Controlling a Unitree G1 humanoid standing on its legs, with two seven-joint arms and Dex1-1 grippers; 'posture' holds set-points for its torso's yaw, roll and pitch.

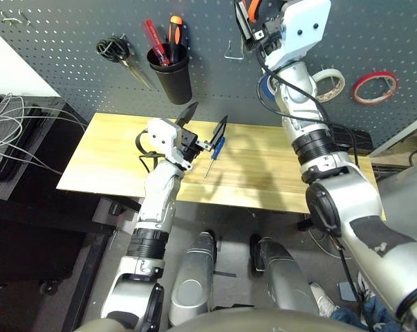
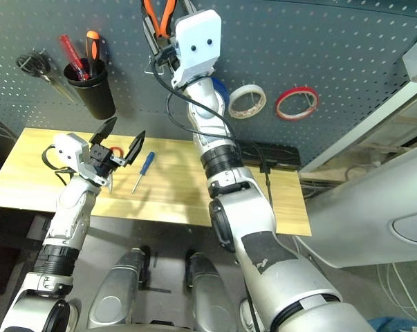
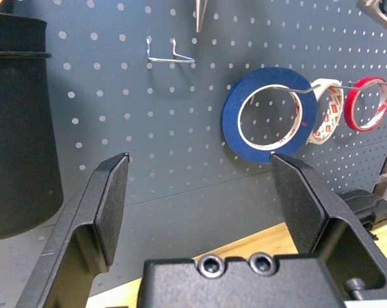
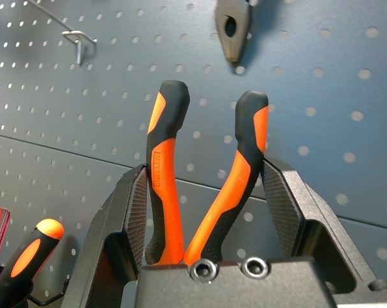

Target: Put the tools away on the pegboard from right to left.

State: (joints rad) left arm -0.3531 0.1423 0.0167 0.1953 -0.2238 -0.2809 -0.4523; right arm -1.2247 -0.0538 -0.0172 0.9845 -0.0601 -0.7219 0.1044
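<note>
My right gripper [image 4: 206, 170] is raised against the pegboard [image 1: 63, 48], shut on the orange-and-black pliers [image 4: 164, 160], whose handle ends point up. The blue tape roll [image 3: 270, 112] hangs on a wire hook, partly hidden behind my right arm in the head views. On the table lies the small blue-handled screwdriver [image 2: 143, 168]. My left gripper [image 1: 207, 119] hovers open and empty just left of the screwdriver, above the table. A bit of the red-handled scissors [image 2: 115, 151] peeks out from behind its fingers.
A black cup [image 1: 171, 75] on the board holds red and orange-handled tools. Black-handled scissors [image 1: 116, 51] hang to its left. A bare wire hook [image 1: 232, 52] sits between the cup and my right arm. White tape [image 1: 329, 83] and red tape [image 1: 374, 86] hang at the right. The wooden table [image 1: 111, 162] has a drop at its front edge.
</note>
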